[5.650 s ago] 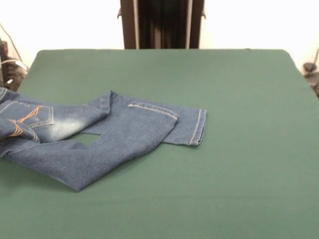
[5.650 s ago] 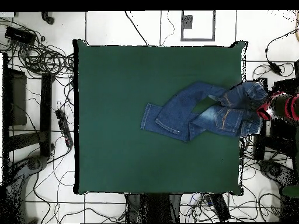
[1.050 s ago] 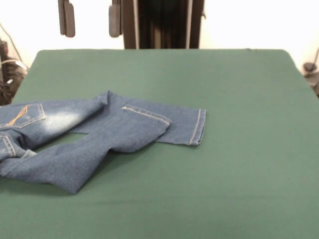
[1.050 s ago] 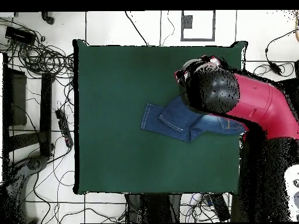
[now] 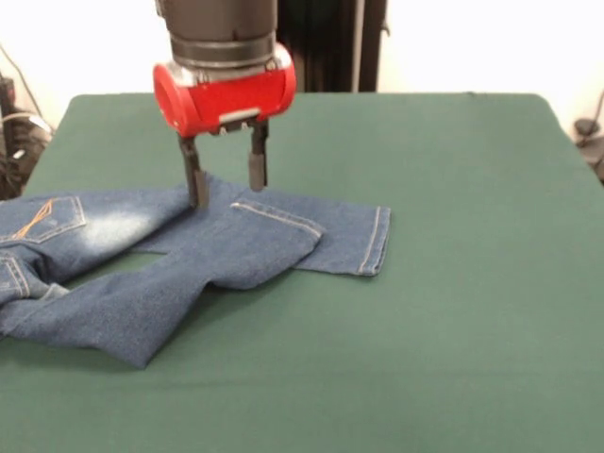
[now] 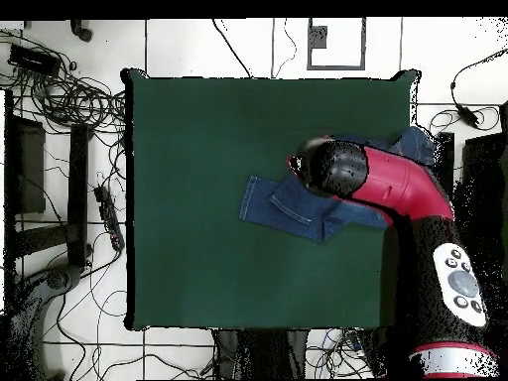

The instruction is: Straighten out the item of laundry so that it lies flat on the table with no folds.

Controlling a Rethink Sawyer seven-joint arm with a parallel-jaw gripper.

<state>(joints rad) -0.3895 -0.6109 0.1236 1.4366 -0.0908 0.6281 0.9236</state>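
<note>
The blue denim jeans [image 5: 236, 250] lie crumpled on the left half of the green table [image 5: 453, 189], legs crossed and one leg folded over the other, waist and orange-stitched pocket at the picture's left edge. My gripper [image 5: 225, 189] is open, pointing straight down over the near side of the folded legs. Both its fingertips are well above the denim. In the overhead view the red arm [image 6: 397, 184] covers the gripper and much of the jeans [image 6: 283, 203], whose leg ends point toward the middle of the table [image 6: 198, 198].
The robot's pedestal [image 5: 321, 47] stands beyond the table's far edge. In the overhead view cables and dark stands [image 6: 60, 129] crowd the floor left of the table. The jeans' waist lies close to the table's edge beside the arm.
The arm has come in over the jeans with its gripper open. The waist end has shifted and lies flatter, with the pocket further toward the front view's left edge.
</note>
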